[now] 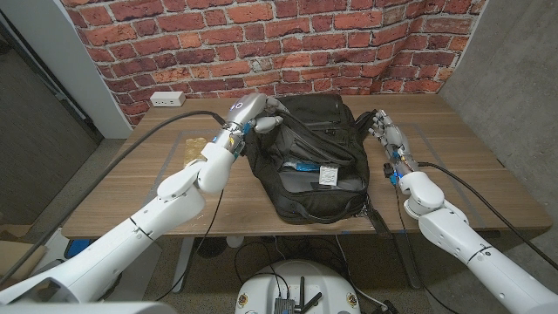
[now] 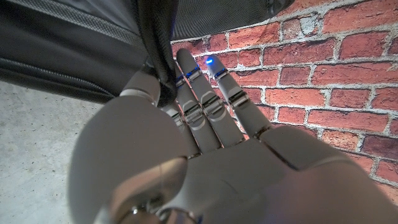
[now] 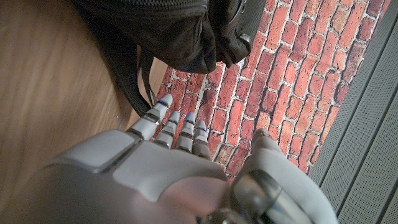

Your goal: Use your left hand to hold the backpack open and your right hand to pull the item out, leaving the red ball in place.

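Backpack (image 1: 312, 161): black, lying mid-bench, its top opening agape; a white tag (image 1: 327, 174) shows inside.
Left hand (image 1: 259, 116): at the backpack's far left corner, fingers (image 2: 205, 106) gripping the edge of the opening flap.
Right hand (image 1: 384, 133): just beside the backpack's right side, fingers straight and apart, holding nothing.
Bench (image 1: 471, 166): wooden, before a brick wall (image 1: 261, 44).
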`<state>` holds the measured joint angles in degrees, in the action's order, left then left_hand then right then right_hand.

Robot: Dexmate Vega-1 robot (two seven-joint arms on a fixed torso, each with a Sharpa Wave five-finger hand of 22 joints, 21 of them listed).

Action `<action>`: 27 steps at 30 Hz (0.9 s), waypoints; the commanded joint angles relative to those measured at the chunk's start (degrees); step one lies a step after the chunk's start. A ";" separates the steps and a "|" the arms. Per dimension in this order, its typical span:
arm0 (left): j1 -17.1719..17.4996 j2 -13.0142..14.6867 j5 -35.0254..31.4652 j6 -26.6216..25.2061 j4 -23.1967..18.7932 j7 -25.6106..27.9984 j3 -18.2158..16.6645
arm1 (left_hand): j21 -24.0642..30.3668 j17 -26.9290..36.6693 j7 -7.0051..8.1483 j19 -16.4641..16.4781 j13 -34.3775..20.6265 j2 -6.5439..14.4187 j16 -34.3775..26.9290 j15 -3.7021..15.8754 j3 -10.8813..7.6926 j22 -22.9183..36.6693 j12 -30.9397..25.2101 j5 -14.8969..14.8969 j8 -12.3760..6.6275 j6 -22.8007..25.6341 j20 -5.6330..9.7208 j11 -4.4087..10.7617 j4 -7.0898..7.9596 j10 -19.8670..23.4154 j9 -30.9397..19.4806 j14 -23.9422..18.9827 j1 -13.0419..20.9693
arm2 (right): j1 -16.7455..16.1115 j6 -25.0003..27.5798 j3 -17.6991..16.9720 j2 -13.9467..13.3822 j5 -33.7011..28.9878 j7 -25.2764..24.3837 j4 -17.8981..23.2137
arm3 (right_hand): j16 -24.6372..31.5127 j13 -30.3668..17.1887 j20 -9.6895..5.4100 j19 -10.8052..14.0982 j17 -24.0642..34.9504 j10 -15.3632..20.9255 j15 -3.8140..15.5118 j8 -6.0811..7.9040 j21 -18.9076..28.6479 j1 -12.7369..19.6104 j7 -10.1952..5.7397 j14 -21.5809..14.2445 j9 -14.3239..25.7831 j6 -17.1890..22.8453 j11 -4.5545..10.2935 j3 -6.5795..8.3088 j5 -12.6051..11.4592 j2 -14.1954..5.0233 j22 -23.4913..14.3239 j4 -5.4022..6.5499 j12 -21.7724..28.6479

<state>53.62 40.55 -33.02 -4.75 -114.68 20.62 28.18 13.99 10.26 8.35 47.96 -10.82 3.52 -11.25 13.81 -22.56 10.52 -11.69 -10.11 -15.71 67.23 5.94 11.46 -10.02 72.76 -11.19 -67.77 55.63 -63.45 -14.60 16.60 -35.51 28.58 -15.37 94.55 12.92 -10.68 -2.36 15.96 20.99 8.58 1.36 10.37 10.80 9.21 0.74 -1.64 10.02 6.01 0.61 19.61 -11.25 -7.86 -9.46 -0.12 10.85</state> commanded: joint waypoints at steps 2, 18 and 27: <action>-2.13 -2.40 4.06 -2.06 0.98 -0.68 0.60 | 0.16 0.13 -1.46 0.59 -0.19 0.56 -0.18 -0.10 -0.57 0.15 -0.15 -0.42 0.18 1.38 5.81 0.09 0.32 0.71 -0.02 -0.65 0.08 | -4.45 2.65 -1.57 -1.95 -2.31 -3.89 6.81 | 0.38 -0.13 -0.20 0.73 0.16 0.25 0.16 0.43 0.02 -0.43 0.30 -0.55 0.06 0.19 -0.03 0.32 0.21 -1.13 -0.12 0.03 0.26; -2.99 -5.18 9.55 -3.82 1.75 1.65 0.16 | 0.15 0.13 -1.71 0.81 -0.22 0.50 -0.14 -0.09 -0.73 0.14 -0.08 -0.46 0.12 1.45 5.80 0.07 0.25 0.92 -0.07 -1.00 0.17 | -7.32 4.44 -2.71 -2.16 -4.48 -6.71 10.53 | 0.43 -0.13 -0.24 0.73 0.10 0.40 0.30 0.47 0.01 -0.30 0.31 -0.65 0.07 0.36 0.05 0.50 0.21 -1.19 -0.12 -0.14 0.31; -3.48 -7.87 13.67 -5.09 2.64 3.53 -0.19 | 0.14 0.16 -1.85 0.91 -0.23 0.57 -0.20 -0.09 -0.82 0.14 -0.04 -0.47 0.12 1.41 5.79 0.06 0.29 1.02 -0.09 -1.33 0.17 | -8.82 5.68 -3.22 -2.01 -6.05 -8.67 12.70 | 0.43 -0.14 -0.28 0.77 0.04 0.44 0.30 0.45 0.01 -0.12 0.25 -0.65 0.08 0.39 0.13 0.70 0.21 -1.27 -0.12 -0.32 0.31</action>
<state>50.75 35.49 -24.53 -8.13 -112.93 21.78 28.49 13.99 10.26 7.73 48.26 -10.78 3.56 -11.25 13.81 -22.56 10.52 -11.64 -10.19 -15.51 67.82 6.04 11.28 -10.02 73.20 -11.12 -68.39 55.60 -70.22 -10.34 14.10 -37.49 24.28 -21.85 104.31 13.09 -10.68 -2.15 16.16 21.00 8.58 1.68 10.60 10.80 9.22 0.74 -1.96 10.01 6.01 0.61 19.84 -11.25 -7.86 -9.46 -0.34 10.85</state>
